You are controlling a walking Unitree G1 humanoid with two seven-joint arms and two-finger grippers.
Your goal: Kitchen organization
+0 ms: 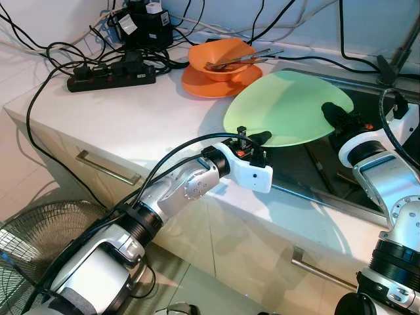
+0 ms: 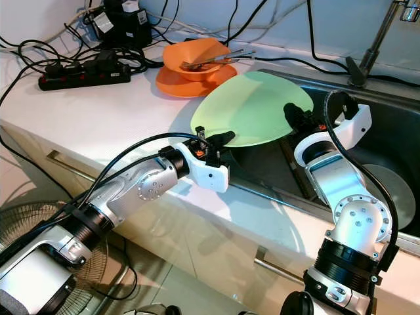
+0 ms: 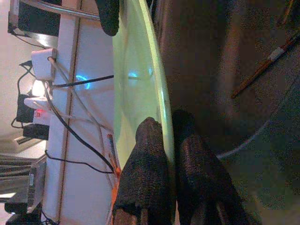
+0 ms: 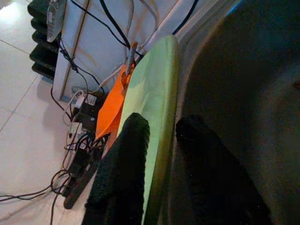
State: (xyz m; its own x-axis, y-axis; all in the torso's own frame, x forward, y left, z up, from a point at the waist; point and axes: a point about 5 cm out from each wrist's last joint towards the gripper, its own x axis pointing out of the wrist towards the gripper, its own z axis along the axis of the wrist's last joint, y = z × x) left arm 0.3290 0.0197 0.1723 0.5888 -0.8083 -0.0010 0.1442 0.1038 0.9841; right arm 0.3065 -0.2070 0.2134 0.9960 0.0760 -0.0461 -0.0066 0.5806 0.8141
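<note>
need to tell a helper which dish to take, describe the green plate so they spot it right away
Start at the sink set into the white counter. The green plate hangs over the sink's near-left edge, gripped at its rim by the left claw and right claw. Unlike the orange plate and orange bowl behind it, it is pale green, wide and bare.

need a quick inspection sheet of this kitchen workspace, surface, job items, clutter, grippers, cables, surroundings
surface: white counter beside a dark sink.
job's things: green plate held over the counter edge and sink; orange bowl with utensils, stacked on an orange plate.
clutter: black power strip on the counter.
grippers: left gripper shut on the green plate's near rim; right gripper shut on its sink-side rim.
cables: black cables tangled across the counter's back.
surroundings: drawer handle, fan on the floor, faucet.
</note>
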